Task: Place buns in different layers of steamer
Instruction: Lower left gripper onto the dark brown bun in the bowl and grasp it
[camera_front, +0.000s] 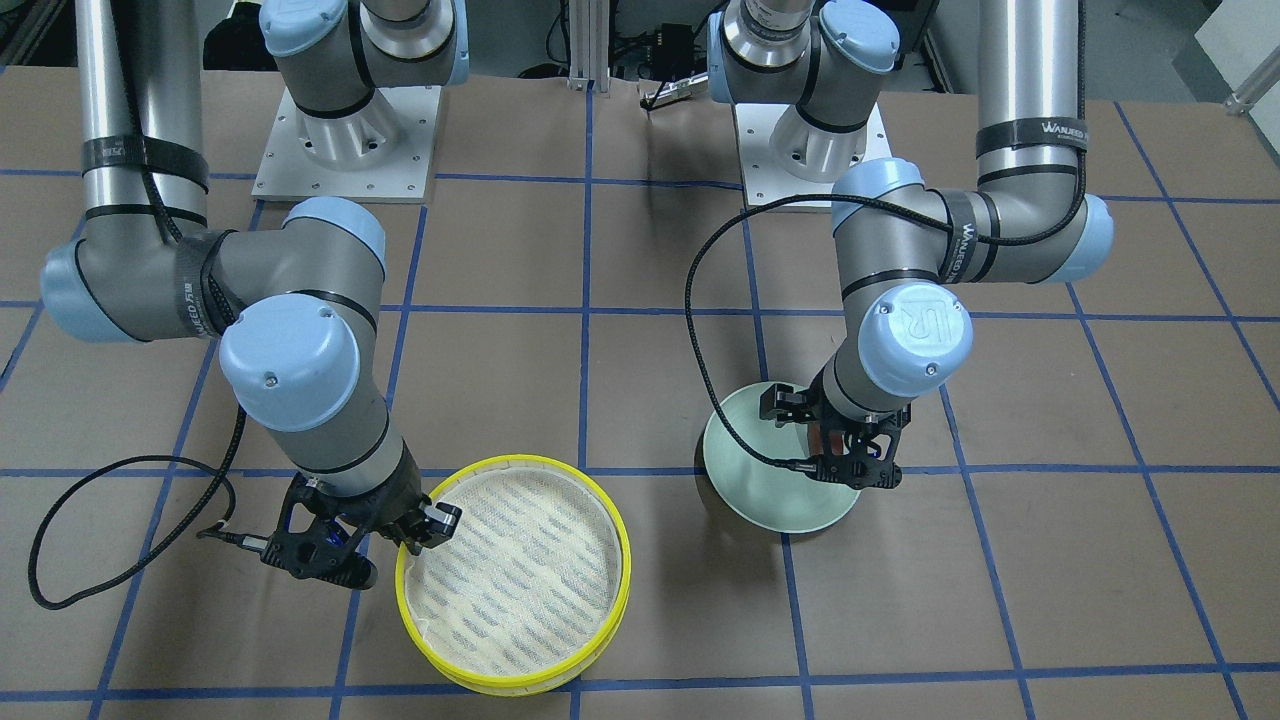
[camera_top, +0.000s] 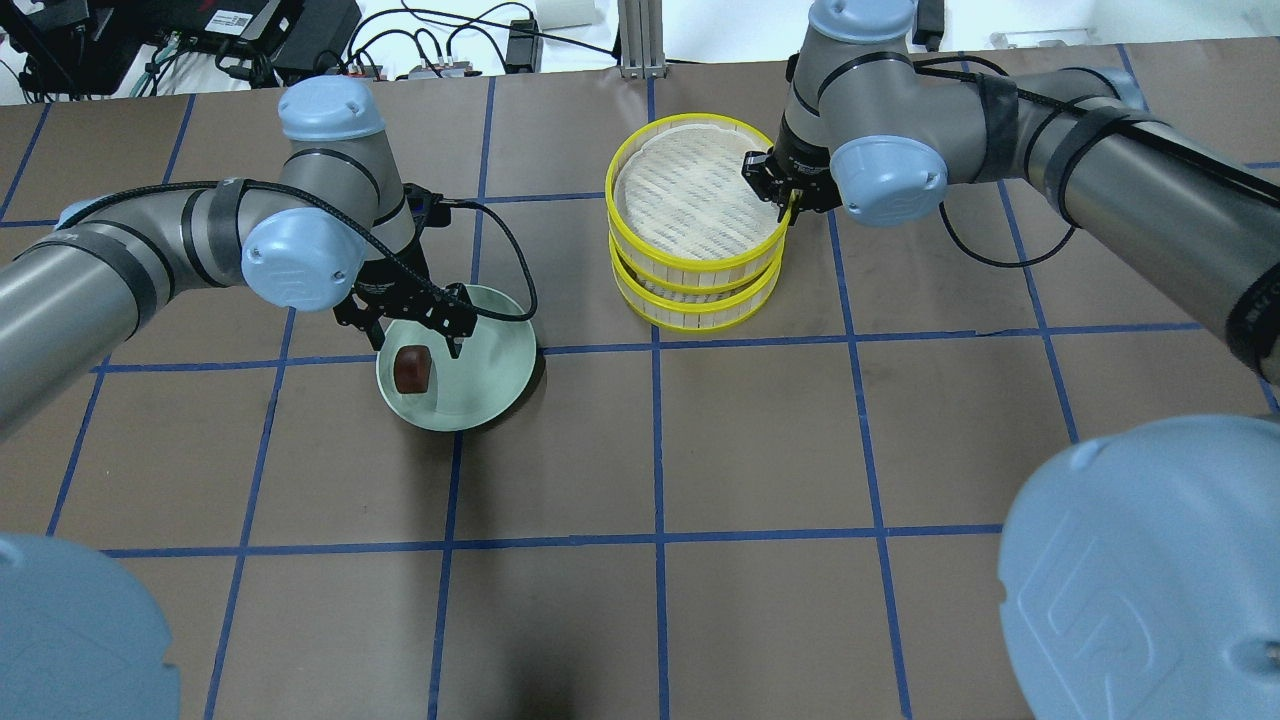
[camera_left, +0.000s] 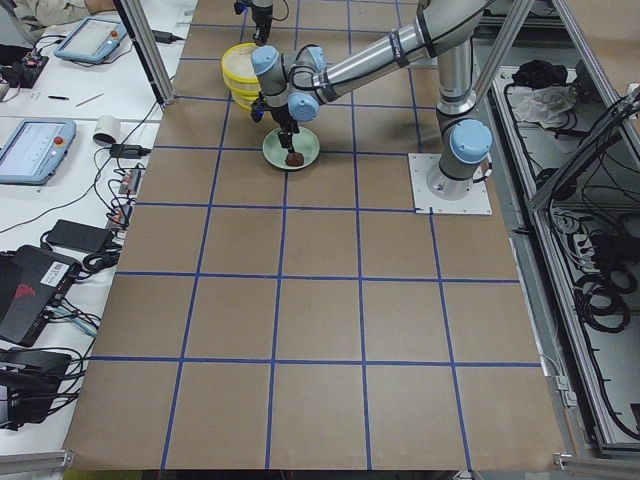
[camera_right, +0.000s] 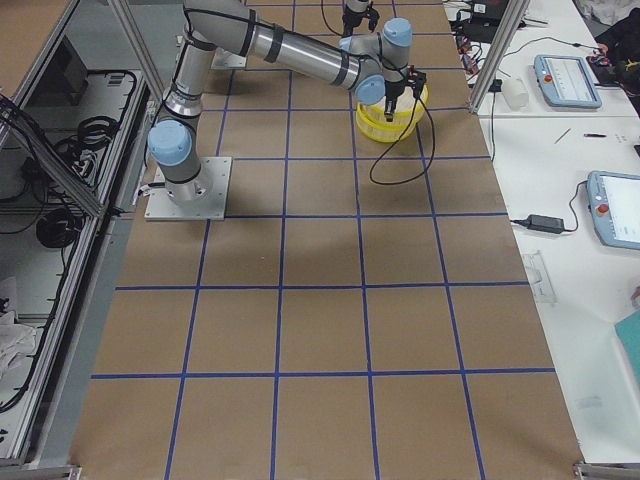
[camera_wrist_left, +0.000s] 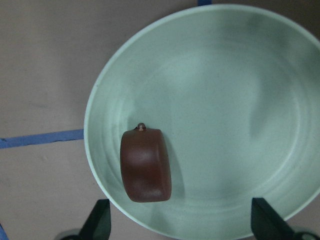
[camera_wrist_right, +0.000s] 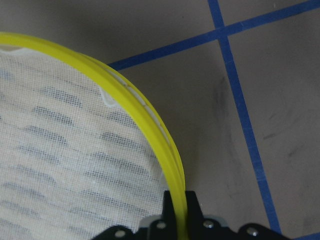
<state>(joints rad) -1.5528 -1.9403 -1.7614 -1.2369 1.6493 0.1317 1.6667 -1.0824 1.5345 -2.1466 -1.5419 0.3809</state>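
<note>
The right gripper (camera_wrist_right: 176, 212) has its jaws closed tight on the yellow rim of the steamer (camera_top: 700, 268), one finger inside the rim and one outside. Only the fingertips show in the wrist view; the rest is cut off at the bottom edge. The rim it pinches belongs to the top tray (camera_top: 612, 195), on the edge that faces the right arm. This tray sits slightly askew on the stack, and its mesh floor hides the floor of whatever lies beneath.

The left gripper (camera_wrist_left: 182, 225) hangs over the pale green plate (camera_top: 490, 370) with its jaws spread wide and nothing between them. In the wrist view only the two dark tips show at the bottom corners. The brown bun (camera_wrist_left: 146, 165) lies in the plate, near the rim and closer to one tip than the other, touched by neither. From the front camera the gripper body covers most of the bun.

Plate and steamer stand apart on the table (camera_top: 760, 440).
</note>
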